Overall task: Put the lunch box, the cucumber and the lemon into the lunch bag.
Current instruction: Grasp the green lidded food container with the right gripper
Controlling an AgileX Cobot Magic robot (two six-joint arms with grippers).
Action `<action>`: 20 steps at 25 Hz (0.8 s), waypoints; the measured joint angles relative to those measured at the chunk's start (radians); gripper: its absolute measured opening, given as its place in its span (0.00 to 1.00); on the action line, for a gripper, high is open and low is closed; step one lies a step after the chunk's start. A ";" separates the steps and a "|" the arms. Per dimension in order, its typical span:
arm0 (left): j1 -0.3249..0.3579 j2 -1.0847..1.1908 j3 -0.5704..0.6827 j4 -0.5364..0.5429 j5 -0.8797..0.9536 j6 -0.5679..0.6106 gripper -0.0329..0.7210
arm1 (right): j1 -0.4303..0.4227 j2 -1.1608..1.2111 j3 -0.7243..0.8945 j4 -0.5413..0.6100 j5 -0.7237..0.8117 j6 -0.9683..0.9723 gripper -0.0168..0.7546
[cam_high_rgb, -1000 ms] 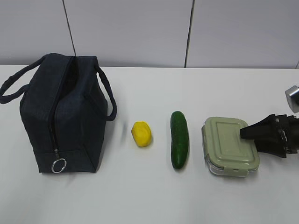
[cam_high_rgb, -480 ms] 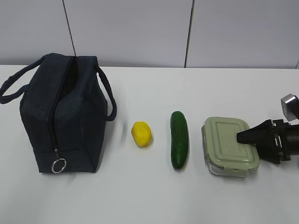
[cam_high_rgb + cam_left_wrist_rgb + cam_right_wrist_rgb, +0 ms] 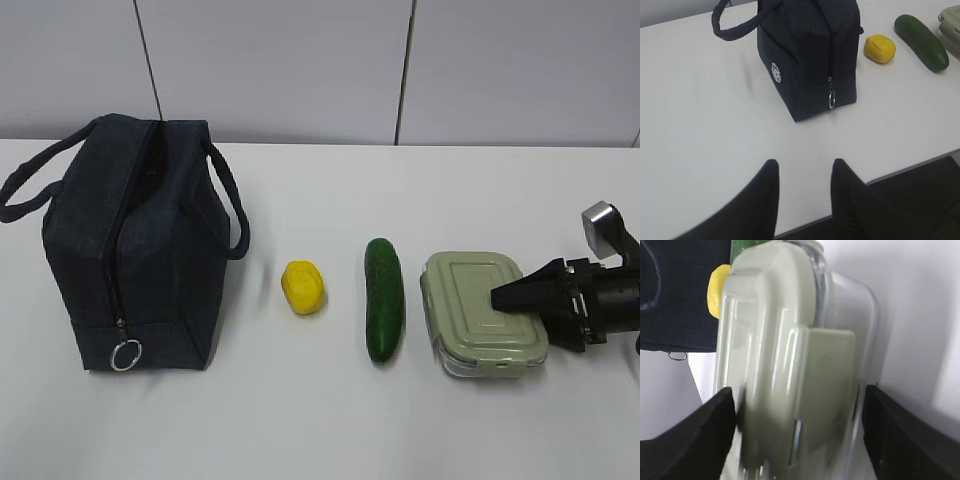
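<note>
The lunch box (image 3: 465,310) with its sage-green lid lies at the right of the white table. My right gripper (image 3: 505,300) is open and turned on its side around the box's right end. In the right wrist view (image 3: 798,397) one finger (image 3: 715,420) is against the lid (image 3: 765,350) and the other (image 3: 900,430) is by the clear base. The cucumber (image 3: 383,298) and the lemon (image 3: 303,287) lie to the left of the box. The navy lunch bag (image 3: 130,240) stands at the left, its ring pull (image 3: 126,354) low on the end. My left gripper (image 3: 805,162) is open and empty.
The left gripper hovers over the table's front edge (image 3: 900,170), well short of the bag (image 3: 810,55). A grey panelled wall (image 3: 300,70) runs behind the table. Bare table surface lies in front of the objects.
My right gripper has moved left over the lunch box's end, and the box has slid a little left toward the cucumber. The bag, lemon and cucumber have not moved.
</note>
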 joint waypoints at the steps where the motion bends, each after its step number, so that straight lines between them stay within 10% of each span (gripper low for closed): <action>1: 0.000 0.000 0.000 0.000 0.000 0.000 0.36 | 0.000 0.000 0.000 0.000 0.000 0.000 0.79; 20: 0.000 0.017 -0.002 0.004 0.000 0.000 0.36 | 0.001 0.000 -0.001 0.001 0.030 0.000 0.53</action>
